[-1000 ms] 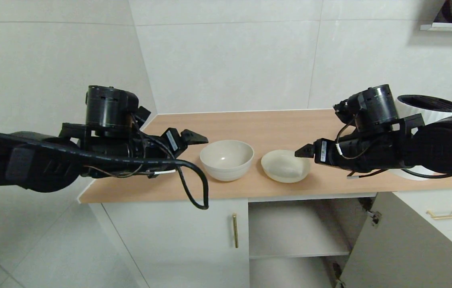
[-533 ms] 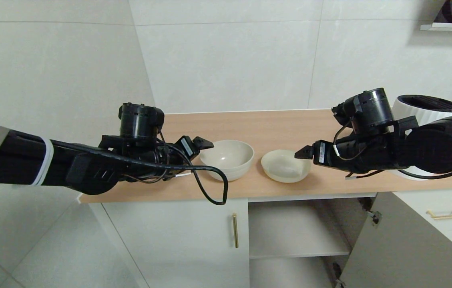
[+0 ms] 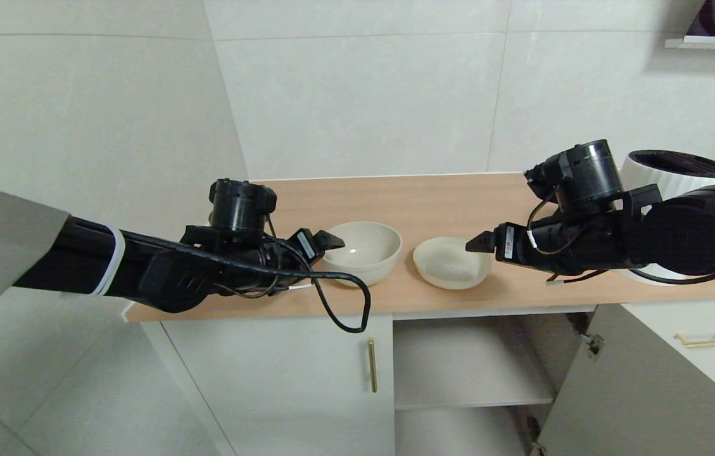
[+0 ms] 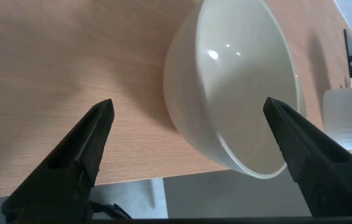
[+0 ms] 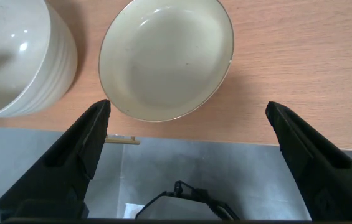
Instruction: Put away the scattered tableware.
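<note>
The left hand hangs at the left rim of the deep bowl. Its two black, wedge-shaped fingers are spread wide and grip nothing; in the left wrist view the bowl sits in the gap between them. I cannot tell whether a fingertip touches the rim. The bowl is round, cream and glossy, with faint horizontal ribs on its outer wall and a smooth inside. It stands upright near the front edge of the desk, a slab with a pale wood grain and a matte top.

The right hand hovers at the right side of the dish, its fingers likewise well apart and bare. The dish is shallow, wide and off-white with a thin rim, and stands just right of the bowl, close but not touching.

Far right on the desk, behind the right arm, stands a white pot with a ribbed wall and a dark mouth.

Below the desk, a cabinet stands open under the dish, with a flat white shelf inside. Its grey door swings out to the right. The closed door to the left bears a slim brass handle. Large smooth, pale tiles cover the wall behind.
</note>
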